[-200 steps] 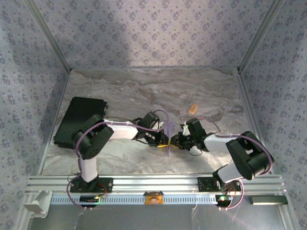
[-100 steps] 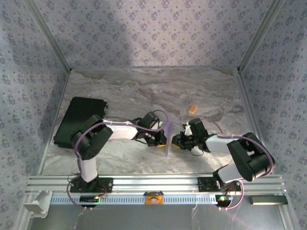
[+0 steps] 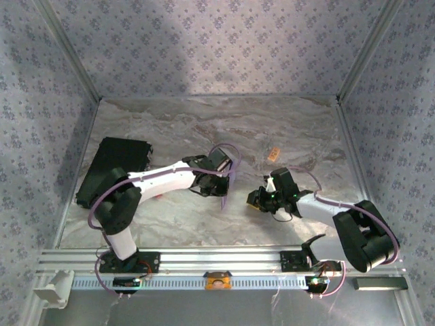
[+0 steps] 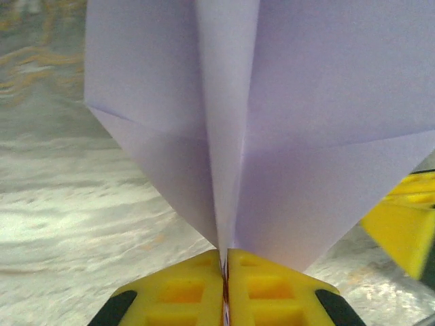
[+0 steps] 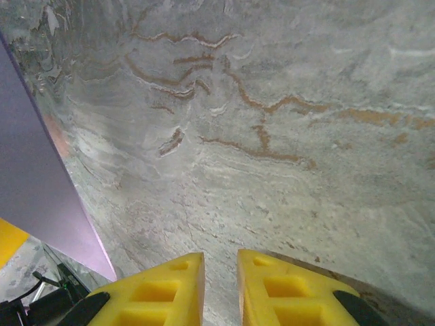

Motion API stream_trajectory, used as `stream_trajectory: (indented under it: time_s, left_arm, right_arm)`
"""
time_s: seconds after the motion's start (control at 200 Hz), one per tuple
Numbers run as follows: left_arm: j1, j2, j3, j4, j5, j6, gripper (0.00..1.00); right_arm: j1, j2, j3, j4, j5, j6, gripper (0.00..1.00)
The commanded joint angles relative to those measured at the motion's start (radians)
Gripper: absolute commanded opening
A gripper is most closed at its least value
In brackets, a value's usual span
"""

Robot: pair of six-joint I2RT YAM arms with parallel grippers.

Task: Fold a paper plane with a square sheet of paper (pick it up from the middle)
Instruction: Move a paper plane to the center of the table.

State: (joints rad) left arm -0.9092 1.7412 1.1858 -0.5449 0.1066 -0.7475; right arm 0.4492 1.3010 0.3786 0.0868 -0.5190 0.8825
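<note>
A: Paper plane [image 4: 285, 122], status: held up off the marble table [image 3: 204, 129], to the right of the black pad [image 3: 112, 170] and well apart from it. The centre crease runs straight up out of the left gripper [image 4: 225, 266].

B: Grip?

A: The left pads are pressed together on the crease edge, with the paper pinched between them. The right gripper [image 5: 221, 266] sits beyond the plane from the pad, near it but not touching. Its fingers stand a narrow gap apart with nothing between them; the table shows through.

B: Noted. Risks from here?

A: Three, as I judge.
- The pinch takes only a thin strip at the fold, so a quick swing could let the paper plane pivot or slide out.
- The flaps on both sides of the crease are free. With a single hold they may spring apart and loosen the dart shape.
- The right fingers are close enough that a careless approach could catch a flap and dent it.

B: Small tan block [image 3: 273, 154]?

A: On the table, farther from the pad than both grippers. Out of the way.
</note>
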Motion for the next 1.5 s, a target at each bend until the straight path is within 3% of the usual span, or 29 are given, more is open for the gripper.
stream_trajectory:
  time_s: [0.0,0.33,0.455,0.69,0.83,1.024,1.499]
  left_arm:
    - [-0.017,0.014,0.049,-0.161,-0.105,0.020,0.09]
    - [-0.043,0.050,0.047,-0.158,-0.076,0.020,0.09]
    - [-0.045,0.051,0.033,-0.140,-0.058,0.013,0.09]
    - [-0.048,0.054,0.028,-0.139,-0.058,0.012,0.09]
    - [-0.049,0.051,0.025,-0.139,-0.061,0.012,0.11]
    - [-0.051,0.016,0.004,-0.104,-0.084,0.021,0.24]
    - [-0.047,-0.052,-0.050,-0.032,-0.129,0.010,0.39]
  right_arm:
    - [0.000,0.000,0.019,-0.016,0.010,-0.014,0.22]
    - [0.026,0.057,0.058,0.223,-0.068,0.086,0.29]
    - [0.055,0.098,0.115,0.251,-0.073,0.095,0.38]
    - [0.082,0.199,0.174,0.309,-0.078,0.130,0.40]
    - [0.091,0.246,0.191,0.268,-0.065,0.115,0.27]
    - [0.084,0.261,0.167,0.273,-0.062,0.117,0.08]
    - [0.060,0.269,0.141,0.269,-0.072,0.113,0.06]
